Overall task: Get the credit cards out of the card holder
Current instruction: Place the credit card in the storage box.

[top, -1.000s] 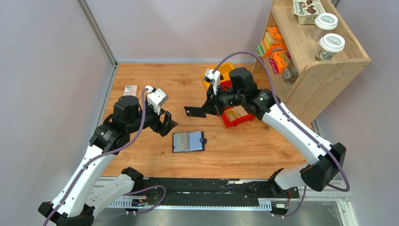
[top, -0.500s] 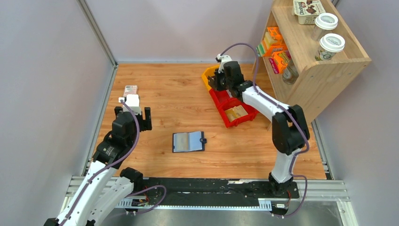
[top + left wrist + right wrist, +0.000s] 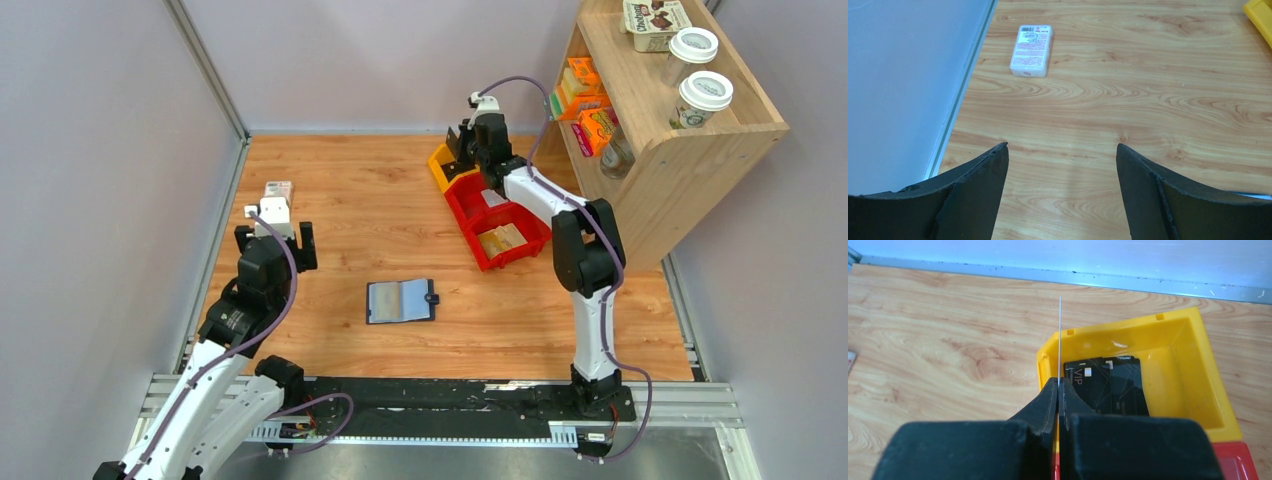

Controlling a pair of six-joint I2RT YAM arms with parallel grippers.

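The card holder (image 3: pixel 401 301) lies open and flat on the table's middle, navy with pale blue-grey pockets and a snap tab at its right. My right gripper (image 3: pixel 1059 382) is shut on a credit card (image 3: pixel 1060 335), seen edge-on as a thin upright line, over the near left rim of the yellow bin (image 3: pixel 1193 365). Two black credit cards (image 3: pixel 1105 385), one marked VIP, lie in that bin. In the top view the right gripper (image 3: pixel 462 140) is at the far bins. My left gripper (image 3: pixel 1062 150) is open and empty, at the left side (image 3: pixel 275 248).
A pink-white box (image 3: pixel 1032 44) lies near the left wall, ahead of the left gripper. Red bins (image 3: pixel 495 220) sit beside the yellow bin (image 3: pixel 443 163). A wooden shelf (image 3: pixel 660 120) with cups and boxes stands at the right. Walls close the left and back.
My right arm swung from the table's middle to the yellow bin, carrying the card. My left arm drew back from beside the card holder to the left side.
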